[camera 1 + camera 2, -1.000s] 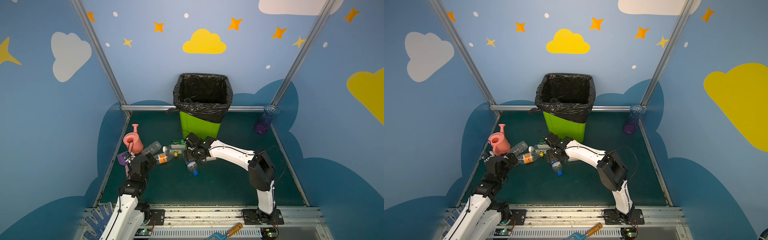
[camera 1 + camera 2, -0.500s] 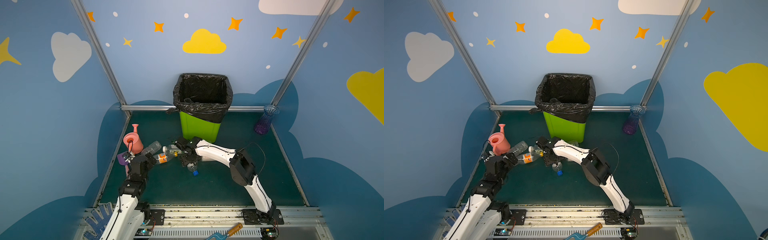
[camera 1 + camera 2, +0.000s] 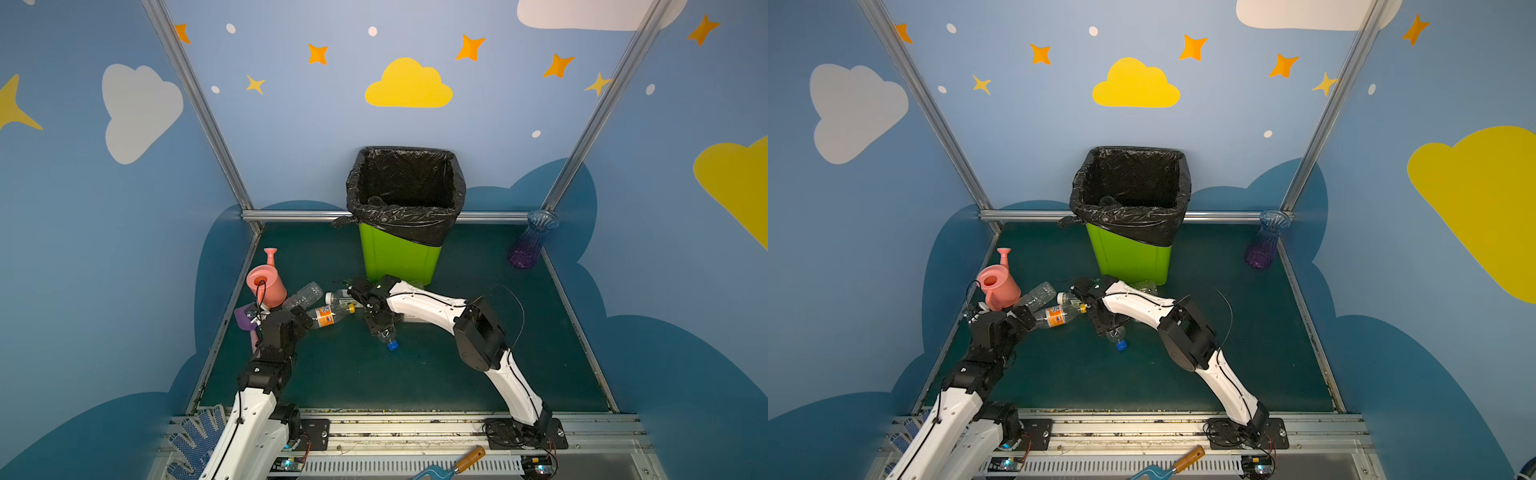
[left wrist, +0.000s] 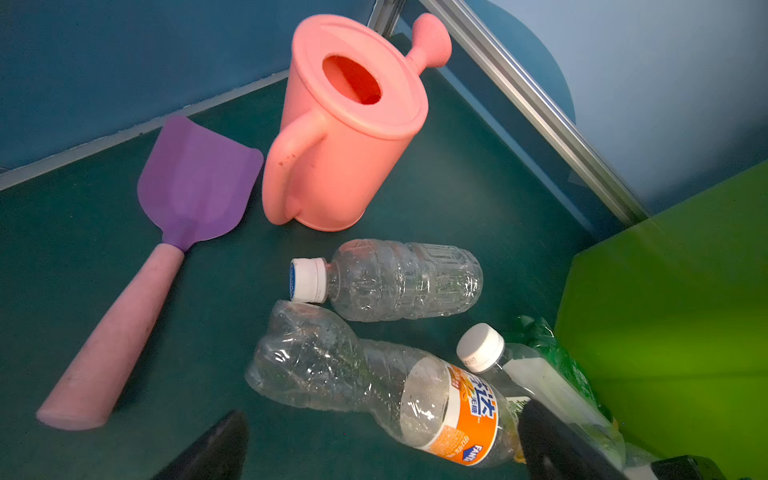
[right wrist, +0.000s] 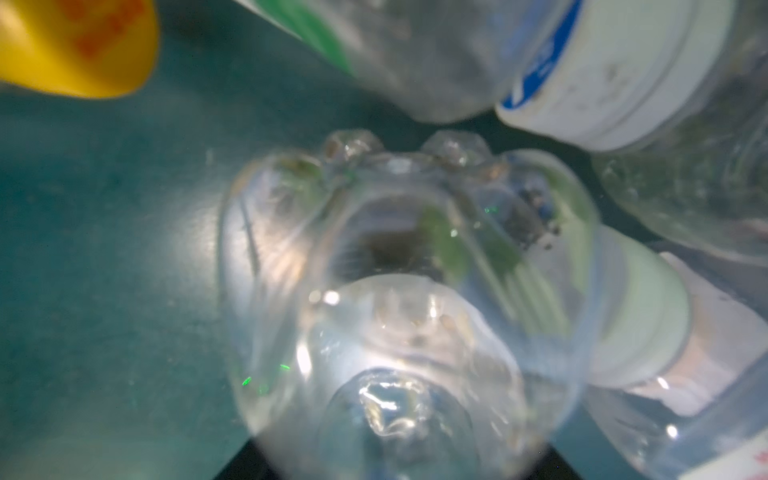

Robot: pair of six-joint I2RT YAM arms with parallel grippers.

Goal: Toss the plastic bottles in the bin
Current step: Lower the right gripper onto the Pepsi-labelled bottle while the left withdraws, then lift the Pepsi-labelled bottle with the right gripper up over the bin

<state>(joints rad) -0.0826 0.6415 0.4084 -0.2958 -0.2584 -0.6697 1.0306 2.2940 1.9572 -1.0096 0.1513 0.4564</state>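
blue-cap bottle (image 3: 388, 340): lying on its side in front of the bin (image 3: 399, 257), right under the right gripper (image 3: 377, 326)
right gripper: down on the bottle's body, jaws hidden, so can't tell how wide
left gripper (image 4: 382, 415): spread wide, empty, orange-label bottle (image 4: 415, 399) just ahead

dark green counter (image 3: 415, 374). standing at the back middle, lime-green bin (image 3: 399, 257). upright in the far right corner, purple-blue vase (image 3: 528, 245). near the left edge, pink watering can (image 3: 266, 284), upright, purple spade (image 4: 195, 178) flat just beside it. lying between can and bin, ribbed clear bottle (image 4: 399, 280), orange-labelled bottle (image 3: 328, 316), white-labelled bottle (image 4: 536, 386). toward the middle, blue-capped bottle (image 3: 386, 337).
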